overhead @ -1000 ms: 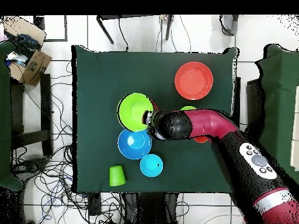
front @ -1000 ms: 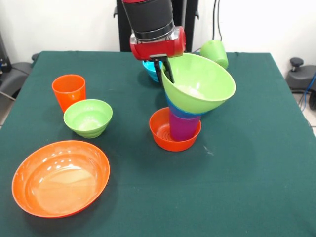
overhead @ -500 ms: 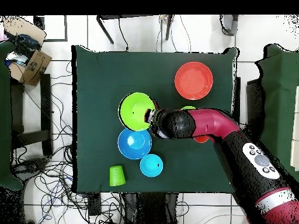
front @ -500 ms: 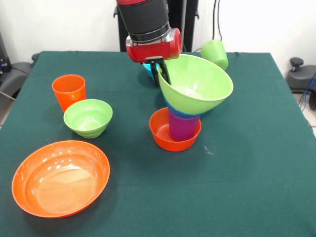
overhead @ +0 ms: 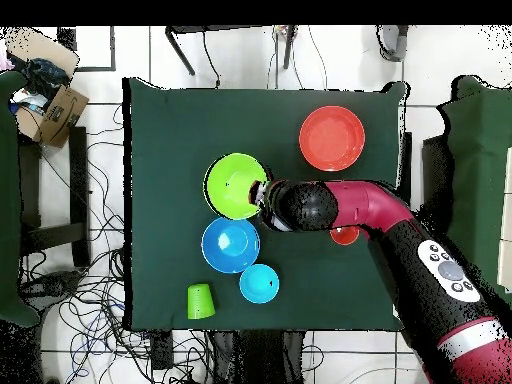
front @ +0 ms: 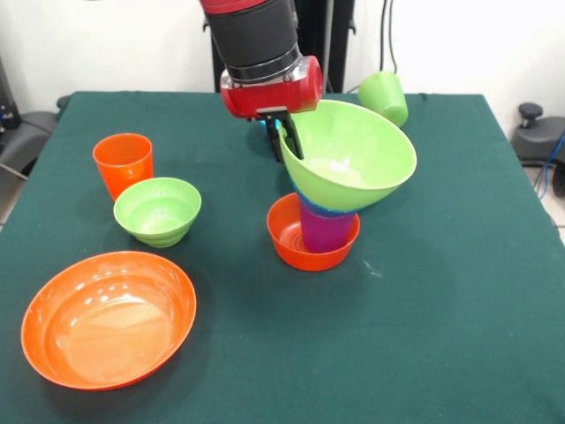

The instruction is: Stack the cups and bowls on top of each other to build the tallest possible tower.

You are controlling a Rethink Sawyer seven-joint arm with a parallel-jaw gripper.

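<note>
The tower stands mid-table in the front view: a small orange bowl [front: 311, 249] holds a purple cup [front: 326, 230], with a blue layer [front: 320, 208] above it. A large lime green bowl [front: 350, 155] sits on top, tilted slightly. My gripper [front: 284, 141] is shut on that bowl's left rim. From overhead the green bowl [overhead: 235, 186] hides the stack, with my gripper [overhead: 262, 195] at its edge. An orange cup [front: 123, 163] stands upright at the left. A lime green cup [front: 384, 95] lies at the back; overhead it [overhead: 200, 300] is near the robot's side.
A small lime green bowl [front: 157, 209] and a large orange bowl [front: 108, 318] sit at the front left. Overhead, a large blue bowl [overhead: 231, 245] and a small light blue bowl [overhead: 259, 283] lie between the tower and the robot's side. The large orange bowl [overhead: 331, 138] is at the upper right in that view.
My gripper has shifted slightly left in the front view, still gripping the large green bowl's rim. The bowl now sits more level on the stack.
</note>
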